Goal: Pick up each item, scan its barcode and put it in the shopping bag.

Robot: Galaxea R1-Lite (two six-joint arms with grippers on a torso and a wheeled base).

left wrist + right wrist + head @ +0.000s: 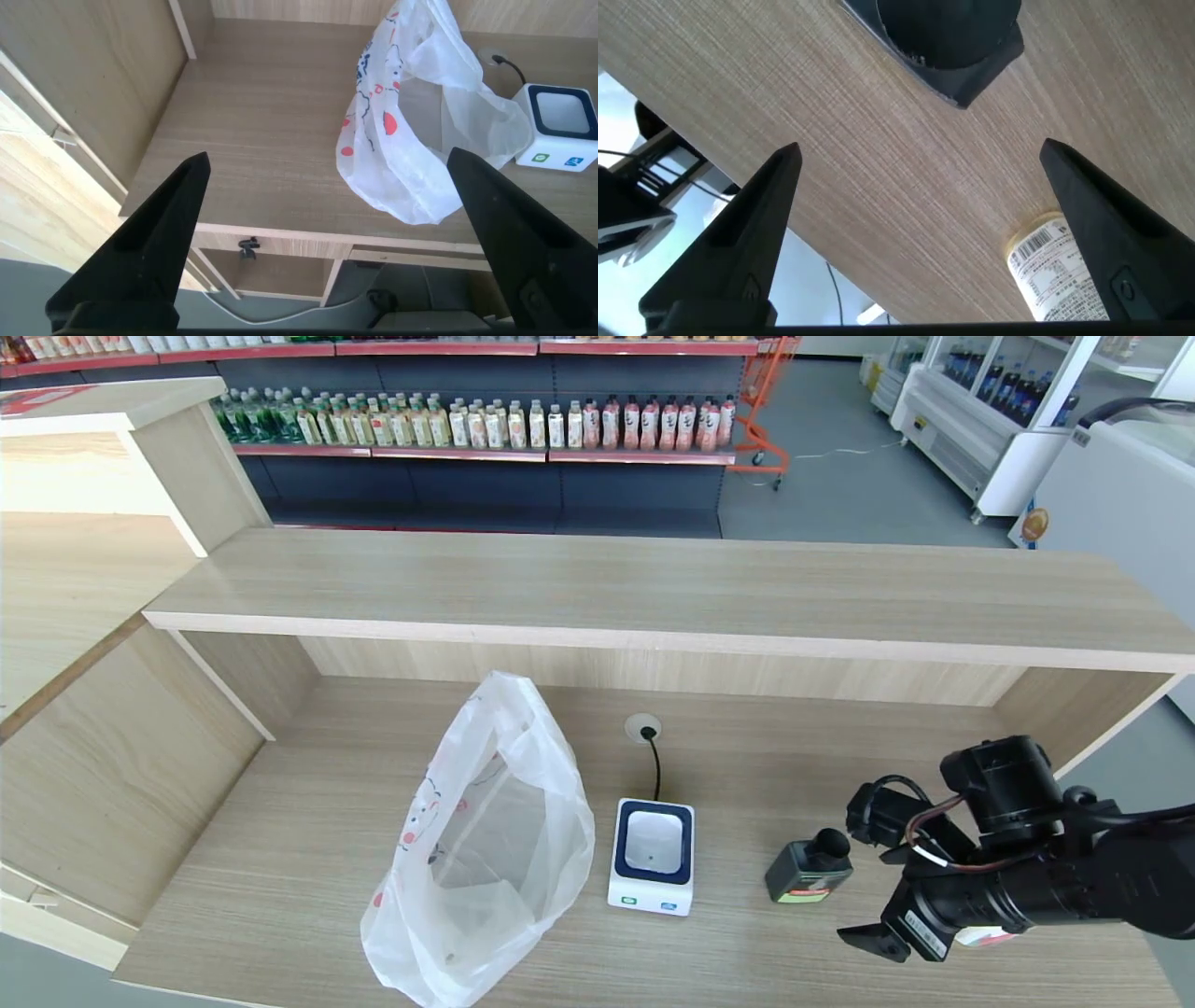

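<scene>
— So, where is the right gripper (920,149)?
— Low over the right end of the counter (280,859), its fingers spread wide and gripping nothing.
— And the items?
— Two are near it. A dark green bottle (808,873) with a black cap stands between the scanner (653,855) and the right arm. A small labelled bottle (1055,271) lies on the wood close to one finger, barcode facing up; the arm covers most of it in the head view.
— The shopping bag (485,840)?
— It is white, thin plastic with red marks. It stands slumped just beside the scanner, on the scanner's left, with its mouth gaping upward.
— What does the scanner look like?
— A white box with a dark blue frame round its window. A black cable (654,761) runs from its back to a round hole in the counter.
— And the left gripper (329,157)?
— It hangs over the counter's near edge on the left, jaws wide apart and empty, with the bag ahead of it.
</scene>
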